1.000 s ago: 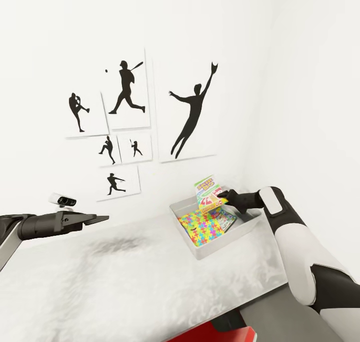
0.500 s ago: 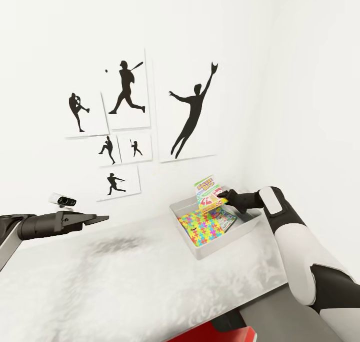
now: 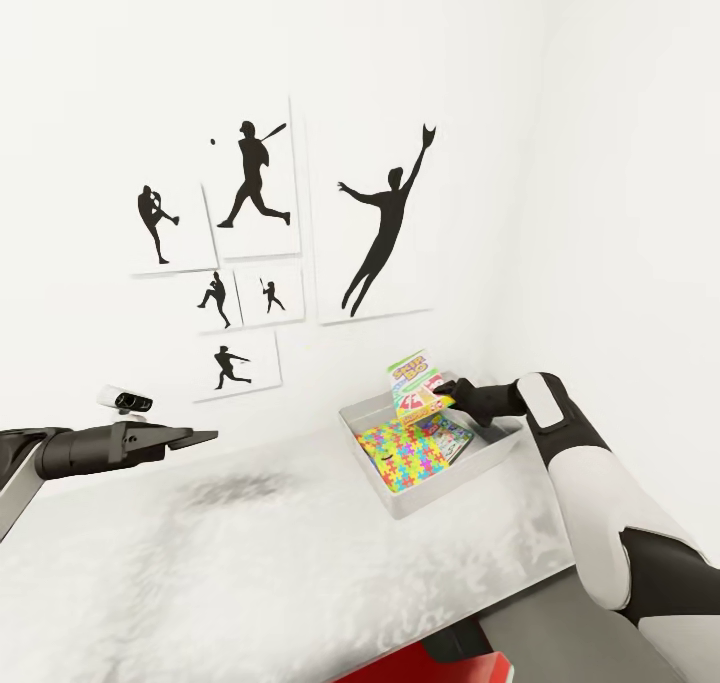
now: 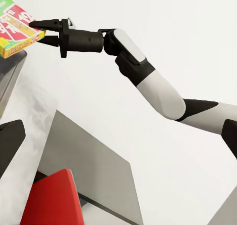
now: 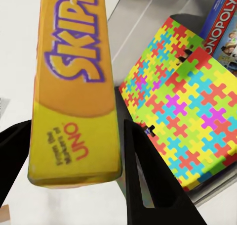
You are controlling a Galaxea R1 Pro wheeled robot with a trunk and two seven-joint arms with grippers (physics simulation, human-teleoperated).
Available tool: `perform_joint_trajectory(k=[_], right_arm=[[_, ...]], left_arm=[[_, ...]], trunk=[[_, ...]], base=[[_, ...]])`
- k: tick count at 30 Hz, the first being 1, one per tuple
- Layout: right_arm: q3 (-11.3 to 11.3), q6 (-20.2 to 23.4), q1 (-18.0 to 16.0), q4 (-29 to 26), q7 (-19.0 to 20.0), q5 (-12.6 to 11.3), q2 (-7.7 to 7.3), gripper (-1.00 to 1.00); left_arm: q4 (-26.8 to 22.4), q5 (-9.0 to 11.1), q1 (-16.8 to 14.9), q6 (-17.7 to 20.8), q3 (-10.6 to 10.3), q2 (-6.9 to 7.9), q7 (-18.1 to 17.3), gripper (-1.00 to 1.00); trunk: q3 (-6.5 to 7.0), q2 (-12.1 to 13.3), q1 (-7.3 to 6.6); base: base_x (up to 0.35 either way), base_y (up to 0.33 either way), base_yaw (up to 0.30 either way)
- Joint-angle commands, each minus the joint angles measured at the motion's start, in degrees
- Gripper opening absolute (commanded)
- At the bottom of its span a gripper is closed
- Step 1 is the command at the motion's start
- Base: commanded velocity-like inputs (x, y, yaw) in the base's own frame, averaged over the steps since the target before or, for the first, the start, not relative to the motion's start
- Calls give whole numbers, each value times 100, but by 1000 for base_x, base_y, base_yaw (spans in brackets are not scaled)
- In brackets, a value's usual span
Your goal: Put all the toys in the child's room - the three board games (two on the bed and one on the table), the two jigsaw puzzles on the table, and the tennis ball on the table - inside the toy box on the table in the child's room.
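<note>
1. The right gripper is clamped on the Skip-Bo box, one finger on each broad face, and holds it tilted in the air above the toy box.
2. In the head view this held box is at about 1 o'clock from the middle of the worktop, over the far side of the toy box.
3. In the right wrist view the yellow edge of the Skip-Bo box sits between the two dark fingers, and below it lie the jigsaw puzzles with their bright interlocking pattern.
4. A blue Monopoly box lies in the toy box too, just beside the puzzles and partly under them.
5. In the head view the jigsaw puzzles lie flat on the bottom of the toy box, which stands at the right end of the worktop, near the wall corner.
6. The left gripper hangs above the worktop at about 9 o'clock, well apart from the toy box; its fingers are wide open and hold nothing.
7. The left wrist view shows the right gripper from the side, closed on the Skip-Bo box.
8. Black baseball posters hang on the white wall behind.
9. A red chair is at 6 o'clock, under the worktop edge.
</note>
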Motion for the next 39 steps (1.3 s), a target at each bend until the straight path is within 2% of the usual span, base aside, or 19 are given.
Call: perform_joint_trajectory(k=[1, 39], right_arm=[[-13, 22, -6, -5, -52, -56, 5, -100], [3, 23, 20, 69, -88, -55, 39, -100]], left_arm=[[2, 21, -7, 62, -14, 6, -12, 100], [2, 21, -7, 58, -14, 6, -16, 100]], trunk=[[-14, -14, 4], [-14, -14, 4]], base=[[17, 0, 0], [17, 4, 0]])
